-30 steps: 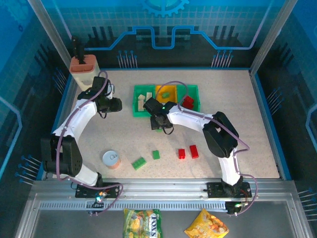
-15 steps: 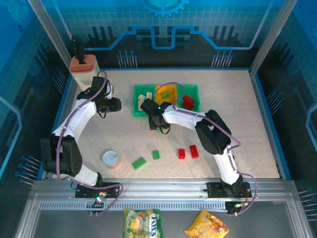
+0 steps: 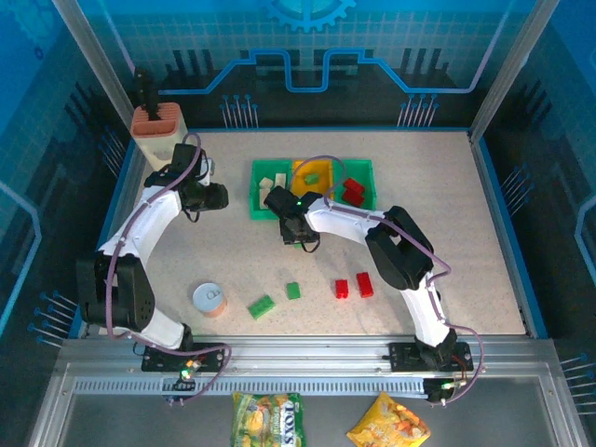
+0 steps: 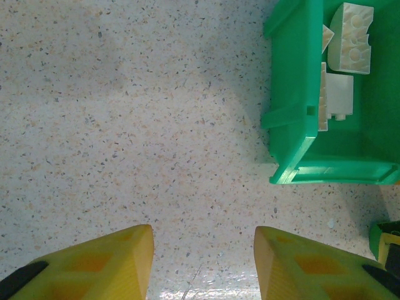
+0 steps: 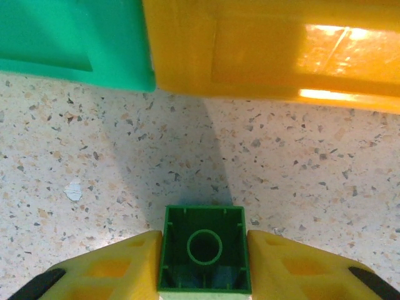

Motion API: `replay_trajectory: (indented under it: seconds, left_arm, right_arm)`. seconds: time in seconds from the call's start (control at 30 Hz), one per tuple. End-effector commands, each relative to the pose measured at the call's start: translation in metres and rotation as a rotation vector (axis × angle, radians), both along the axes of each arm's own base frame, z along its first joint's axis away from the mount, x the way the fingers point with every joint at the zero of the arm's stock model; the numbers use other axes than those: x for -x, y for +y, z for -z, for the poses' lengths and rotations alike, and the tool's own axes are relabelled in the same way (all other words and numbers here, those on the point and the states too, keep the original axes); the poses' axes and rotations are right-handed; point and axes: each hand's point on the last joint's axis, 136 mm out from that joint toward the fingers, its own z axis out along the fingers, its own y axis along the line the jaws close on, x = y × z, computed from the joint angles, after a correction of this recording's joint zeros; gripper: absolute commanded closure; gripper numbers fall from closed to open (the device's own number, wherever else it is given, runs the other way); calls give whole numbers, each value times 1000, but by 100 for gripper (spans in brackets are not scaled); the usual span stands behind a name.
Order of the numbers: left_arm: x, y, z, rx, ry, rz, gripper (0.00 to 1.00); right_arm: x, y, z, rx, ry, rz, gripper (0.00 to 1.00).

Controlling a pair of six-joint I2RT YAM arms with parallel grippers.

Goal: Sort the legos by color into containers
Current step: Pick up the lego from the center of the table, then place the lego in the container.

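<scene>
1. The right gripper [image 5: 204, 278] is clamped on a green lego brick [image 5: 204, 247], fingers flush against both sides.
2. Just ahead stands the orange-yellow tray [image 5: 269, 50], with a green tray [image 5: 69, 37] ahead-left.
3. The grasp looks done; the next move calls for lifting above the rim and carrying the brick forward.

Green-yellow bag [image 3: 266, 415], near edge of the grey ledge [image 3: 121, 419], left of centre: large pale letters across the front read "TOYS". Smaller print around them too small to read. Orange bag [image 3: 388, 426] just to its right: markings present, none legible.
</scene>
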Motion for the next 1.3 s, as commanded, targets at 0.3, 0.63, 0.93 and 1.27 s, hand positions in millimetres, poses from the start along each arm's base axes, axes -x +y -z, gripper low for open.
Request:
replay_trajectory:
  seconds: [0.3, 0.63, 0.93, 1.27]
  left_arm:
    - [1, -2, -6, 22, -11, 18, 53]
    - [0, -6, -5, 40, -11, 29, 53]
    - [0, -6, -6, 44, -14, 30, 53]
    - [1, -7, -8, 47, -21, 34, 53]
  right_arm:
    - [3, -8, -15, 14, -15, 12, 63]
    - [4, -17, -49, 8, -49, -14, 64]
    - [-9, -30, -84, -19, -102, -13, 65]
    - [-49, -42, -94, -5, -136, -10, 65]
